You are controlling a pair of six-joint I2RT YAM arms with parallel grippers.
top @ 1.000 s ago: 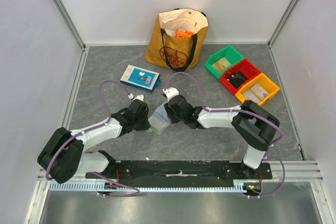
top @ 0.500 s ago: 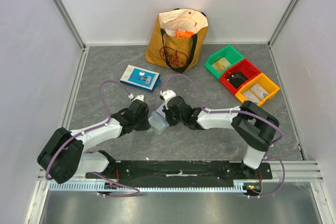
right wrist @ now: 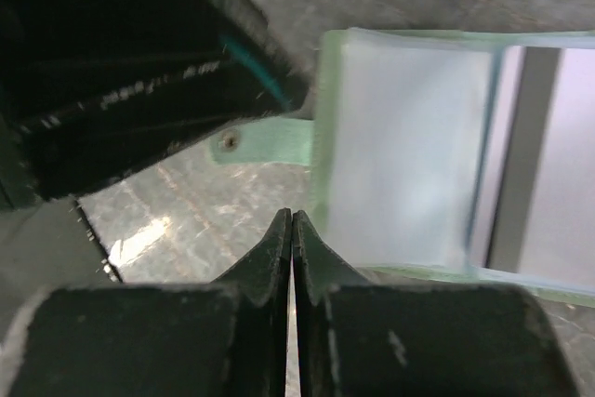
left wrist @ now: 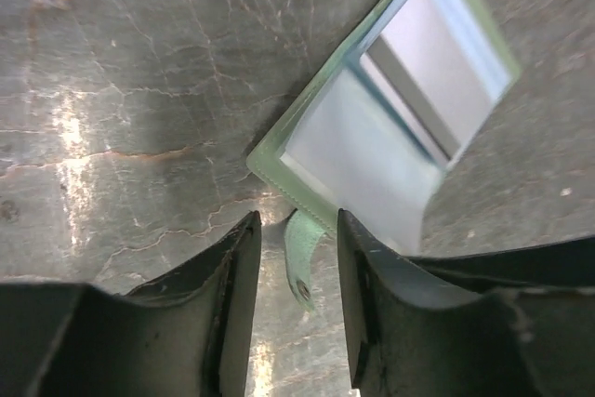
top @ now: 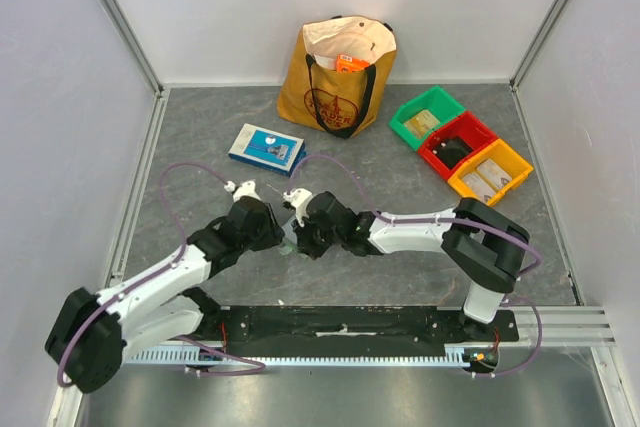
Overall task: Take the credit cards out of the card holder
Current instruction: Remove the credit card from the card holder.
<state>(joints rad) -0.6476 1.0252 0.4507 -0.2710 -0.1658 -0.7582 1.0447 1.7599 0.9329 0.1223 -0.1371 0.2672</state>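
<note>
Peering through the left wrist view, found the card holder open flat at upper right, clear pockets up, contents unclear. Saw left gripper jaws apart astride its snap tab, right gripper jaws together at its edge. Noted filled bins upper right of top view.

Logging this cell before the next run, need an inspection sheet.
Surface: grey marbled table, glare patches.
Job's things: card holder lies open, its snap tab between the jaws of the left gripper; no credit cards out.
Clutter: tote bag, blue-and-white box, green bin, red bin, yellow bin.
Grippers: left gripper open; right gripper shut, tips at the holder's edge.
Cables: purple cables loop off both arms, no snag seen.
Surroundings: white walls, metal rails along their foot, black and metal rail along the front edge.
</note>
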